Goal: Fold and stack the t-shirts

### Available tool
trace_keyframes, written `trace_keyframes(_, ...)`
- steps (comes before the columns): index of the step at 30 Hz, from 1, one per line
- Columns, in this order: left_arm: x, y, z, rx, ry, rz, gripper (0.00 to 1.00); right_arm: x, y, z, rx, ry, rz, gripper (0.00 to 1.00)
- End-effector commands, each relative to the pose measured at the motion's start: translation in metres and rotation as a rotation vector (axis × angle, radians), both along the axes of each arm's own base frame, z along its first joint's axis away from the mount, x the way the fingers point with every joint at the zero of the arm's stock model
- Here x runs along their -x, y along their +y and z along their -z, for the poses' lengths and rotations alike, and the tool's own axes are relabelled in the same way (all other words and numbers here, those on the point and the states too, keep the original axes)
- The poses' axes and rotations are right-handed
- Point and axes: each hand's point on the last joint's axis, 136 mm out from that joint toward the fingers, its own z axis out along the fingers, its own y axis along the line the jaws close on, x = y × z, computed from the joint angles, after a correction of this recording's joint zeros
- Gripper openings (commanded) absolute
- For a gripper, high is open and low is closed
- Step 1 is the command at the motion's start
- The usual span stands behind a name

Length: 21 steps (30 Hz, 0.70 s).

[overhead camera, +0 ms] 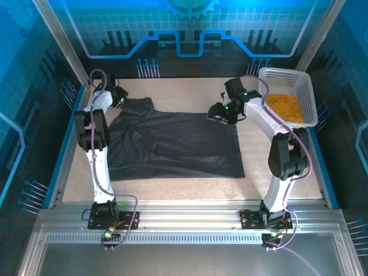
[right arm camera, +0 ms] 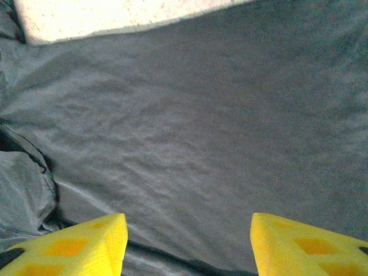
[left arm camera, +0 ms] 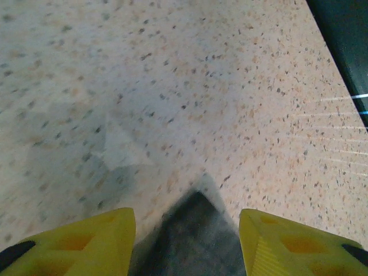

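Note:
The dark charcoal-grey t-shirt (overhead camera: 172, 144) lies spread across the middle of the table, with a bunched sleeve at its far left corner. My left gripper (overhead camera: 119, 95) hovers at that corner. In the left wrist view its yellow fingers (left arm camera: 86, 241) stand apart, and a blurred dark cloth tip (left arm camera: 192, 241) lies between them on the speckled table; the left gripper (left arm camera: 187, 221) is open. My right gripper (overhead camera: 220, 112) hangs over the shirt's far right edge. The right gripper (right arm camera: 188, 224) is open, with wrinkled dark cloth (right arm camera: 190, 126) below it. The orange-yellow t-shirt (overhead camera: 284, 106) lies crumpled in the basket.
A white lattice basket (overhead camera: 287, 75) stands at the far right corner of the table, close behind the right arm. Bare speckled tabletop (overhead camera: 276, 161) runs along the right side and in front of the dark shirt. Blue rails edge the table on both sides.

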Motion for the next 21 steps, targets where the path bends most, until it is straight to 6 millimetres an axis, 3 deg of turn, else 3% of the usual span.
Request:
trace_keyframes(1,-0.009,-0.014,0.008,-0.030,0.023,0.082,0.51,0.014,-0.007,-0.008,-0.001,0.011,0.030,0.59)
trace_keyframes(5,0.003,-0.034,0.024,-0.063,0.131,0.124,0.49,0.013,-0.007,-0.004,-0.006,0.018,0.044,0.59)
trace_keyframes(7,0.015,-0.033,0.032,-0.063,0.206,0.081,0.44,0.010,-0.006,-0.003,-0.008,0.019,0.050,0.59)
trace_keyframes(12,0.017,-0.044,0.031,-0.072,0.275,0.109,0.32,-0.001,-0.009,0.002,0.023,0.028,0.074,0.58)
trace_keyframes(17,0.036,-0.047,0.042,-0.007,0.386,0.070,0.16,-0.016,-0.026,0.010,0.121,0.055,0.165,0.58)
trace_keyframes(20,0.037,-0.040,0.031,-0.015,0.352,0.037,0.01,-0.029,-0.043,0.017,0.221,0.051,0.245,0.58)
trace_keyframes(21,0.036,-0.038,0.023,-0.019,0.332,0.026,0.00,-0.031,-0.052,0.022,0.264,0.061,0.280,0.58)
